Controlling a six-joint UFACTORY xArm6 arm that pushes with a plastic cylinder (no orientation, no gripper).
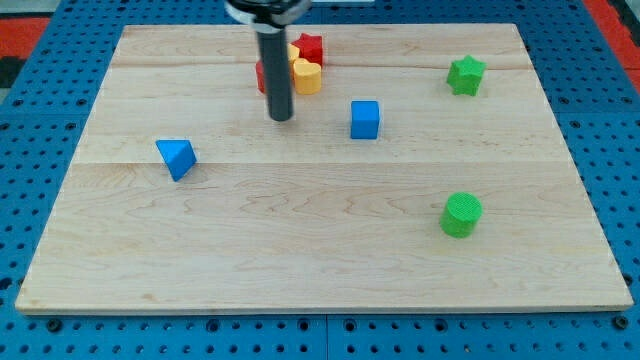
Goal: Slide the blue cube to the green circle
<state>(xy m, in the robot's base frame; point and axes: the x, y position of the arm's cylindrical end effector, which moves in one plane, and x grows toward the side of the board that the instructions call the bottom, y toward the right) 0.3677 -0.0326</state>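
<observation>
The blue cube (365, 119) sits on the wooden board a little right of centre, in the upper half. The green circle (461, 214), a short green cylinder, stands toward the view's lower right, well below and to the right of the cube. My tip (280, 118) rests on the board to the left of the blue cube, about level with it, with a clear gap between them. The rod rises straight up from the tip to the view's top edge.
A blue triangular block (177, 157) lies at the left. A green star (465, 75) sits at the upper right. A red star (310, 47), a yellow block (307, 76) and a red block (261, 75) partly behind the rod cluster at the top centre.
</observation>
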